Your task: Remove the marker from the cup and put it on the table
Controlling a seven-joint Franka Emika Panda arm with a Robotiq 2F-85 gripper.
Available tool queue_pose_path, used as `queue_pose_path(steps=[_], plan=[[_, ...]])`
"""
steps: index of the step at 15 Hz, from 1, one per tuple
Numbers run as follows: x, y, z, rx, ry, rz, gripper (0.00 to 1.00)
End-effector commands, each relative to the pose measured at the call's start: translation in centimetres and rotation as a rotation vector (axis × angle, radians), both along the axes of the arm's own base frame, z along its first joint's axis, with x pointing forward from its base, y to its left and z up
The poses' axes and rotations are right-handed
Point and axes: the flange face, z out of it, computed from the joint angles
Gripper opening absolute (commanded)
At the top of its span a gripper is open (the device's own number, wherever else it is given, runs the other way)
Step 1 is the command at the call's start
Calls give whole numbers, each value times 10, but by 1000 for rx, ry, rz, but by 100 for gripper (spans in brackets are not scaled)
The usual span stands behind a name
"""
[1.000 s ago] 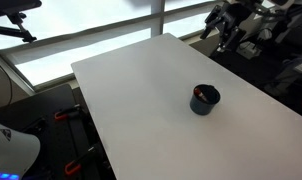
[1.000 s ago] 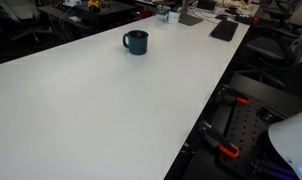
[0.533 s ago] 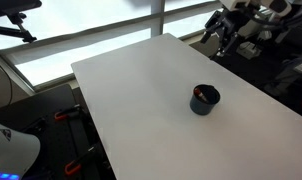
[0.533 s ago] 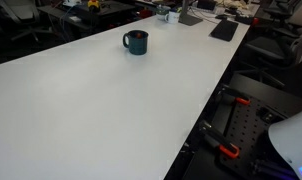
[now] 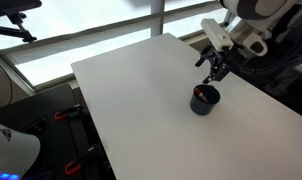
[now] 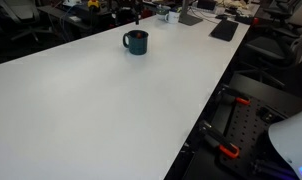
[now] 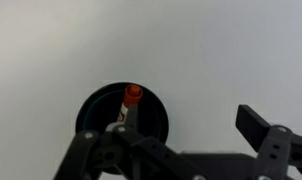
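Wrist view, looking straight down: the marker (image 7: 129,104) stands in the cup (image 7: 156,112) at lower centre-left of the frame, its orange cap toward the top of the cup's mouth, on the bare white table (image 7: 221,40). My gripper (image 7: 171,135) hangs above with its jaws spread wide and nothing between them. One finger overlaps the cup's lower left edge in the picture and the other sits well off at lower right, so the pincer is not centred on the marker. In an exterior view the gripper (image 5: 213,68) hovers just up and right of the cup (image 5: 205,100), clear of it, right of centre in the frame. A sliver of red marker (image 5: 197,92) shows at the cup's left rim. In an exterior view the cup (image 6: 136,41) sits at upper centre on the table (image 6: 91,110), handle to the left. The marker there is only a reddish hint in the mouth, and I can only faintly make out the gripper just above the cup.

I judge the marker to be light, rigid, smooth plastic, apt to tip about inside the cup if nudged and to roll once laid flat. The sensible hold is its exposed upper end, just below the cap, squeezing across the barrel with the fingers kept off the rim. The cup looks light enough to skid or lift if a finger catches it.
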Motion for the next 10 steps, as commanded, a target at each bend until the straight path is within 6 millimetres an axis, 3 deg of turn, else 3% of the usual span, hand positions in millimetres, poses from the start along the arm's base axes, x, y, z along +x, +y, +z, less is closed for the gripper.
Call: queue_pose_path(steps=[1, 2, 3, 10], plan=[[2, -3, -17, -11, -3, -8, 82], [2, -4, -21, -11, -1, -11, 71], [1, -5, -23, -9, 0, -15, 68], [-7, -23, -3, 9, -12, -46, 78]])
